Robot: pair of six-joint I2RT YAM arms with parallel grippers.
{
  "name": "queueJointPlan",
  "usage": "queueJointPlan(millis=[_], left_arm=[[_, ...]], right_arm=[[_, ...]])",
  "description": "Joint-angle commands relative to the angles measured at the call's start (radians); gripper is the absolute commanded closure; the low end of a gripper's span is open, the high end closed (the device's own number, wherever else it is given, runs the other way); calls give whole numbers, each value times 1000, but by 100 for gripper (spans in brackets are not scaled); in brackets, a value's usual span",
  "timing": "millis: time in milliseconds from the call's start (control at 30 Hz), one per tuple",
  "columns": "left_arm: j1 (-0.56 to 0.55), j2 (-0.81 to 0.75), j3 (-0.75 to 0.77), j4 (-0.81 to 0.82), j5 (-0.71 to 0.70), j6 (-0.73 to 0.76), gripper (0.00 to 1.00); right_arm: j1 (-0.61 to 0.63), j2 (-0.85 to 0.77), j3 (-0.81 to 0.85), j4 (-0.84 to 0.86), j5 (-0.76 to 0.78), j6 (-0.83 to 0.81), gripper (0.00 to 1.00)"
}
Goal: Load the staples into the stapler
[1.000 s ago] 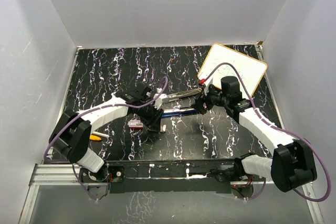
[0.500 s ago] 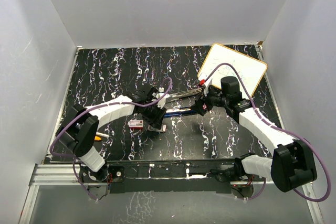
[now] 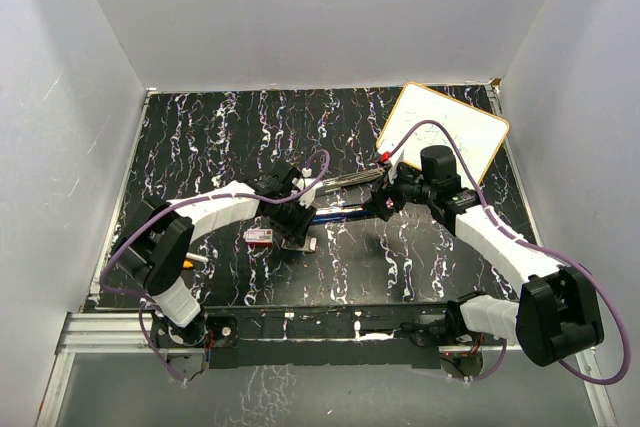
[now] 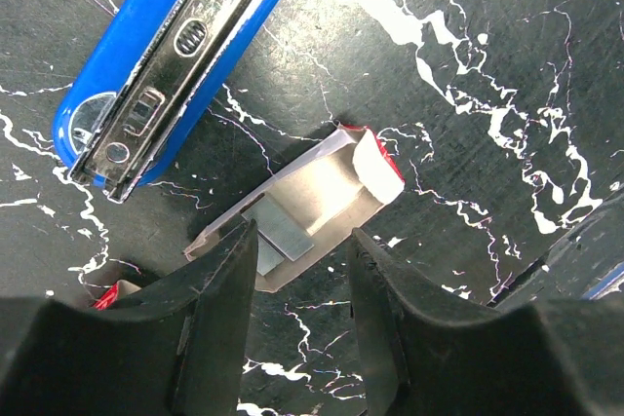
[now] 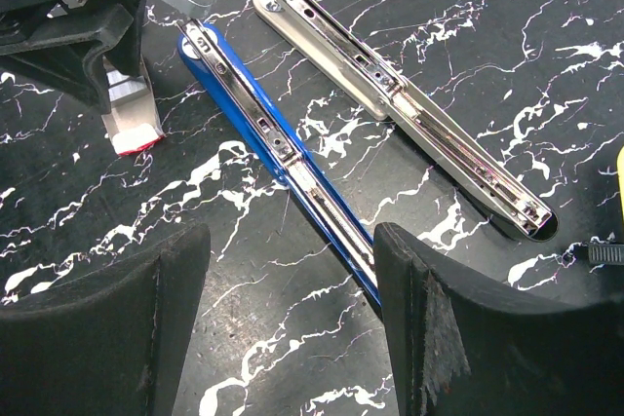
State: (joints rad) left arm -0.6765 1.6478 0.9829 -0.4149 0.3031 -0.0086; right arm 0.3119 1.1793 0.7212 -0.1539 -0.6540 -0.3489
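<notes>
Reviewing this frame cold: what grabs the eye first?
The stapler lies opened mid-table, with a second, silver stapler beside the blue one. Next to its end, the left gripper hovers with its jaws apart over a small open tray holding a grey strip of staples. A whiteboard sits at the table's far right corner.

Opened stapler (image 5: pixel 283 148) mid-tabletop (image 3: pixel 200 137); inner tray (image 4: pixel 322 192) just beside its left end; staple box (image 3: pixel 260 237) left of tray; pen (image 3: pixel 190 258) farther left; whiteboard (image 3: pixel 443 132) far right.
</notes>
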Motion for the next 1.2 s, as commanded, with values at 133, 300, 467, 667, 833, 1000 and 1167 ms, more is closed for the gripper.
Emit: queueJointPlan(millis=[133,300,467,667,833,1000,1167], left_arm=[[-11,6,23,-7,7,11,60],[-20,15,25,-8,11,24,61],[-26,19,24,-7,23,36,61],[-38,10,10,4,44,57,61],[-39,-13,7,8,48,68,62],[-40,-86,-13,17,-64,56,63],[-40,-102,-37,18,-113,62,65]], right_arm=[[-5,-10,-11,43,-16,4,30],[-5,-8,-11,43,-17,4,30],[-5,-5,-12,45,-18,4,30],[-7,-4,-12,45,-18,4,30],[-7,-6,-14,45,-16,4,30],[-7,-4,-14,48,-19,4,30],[-7,-1,-14,47,-21,5,30]])
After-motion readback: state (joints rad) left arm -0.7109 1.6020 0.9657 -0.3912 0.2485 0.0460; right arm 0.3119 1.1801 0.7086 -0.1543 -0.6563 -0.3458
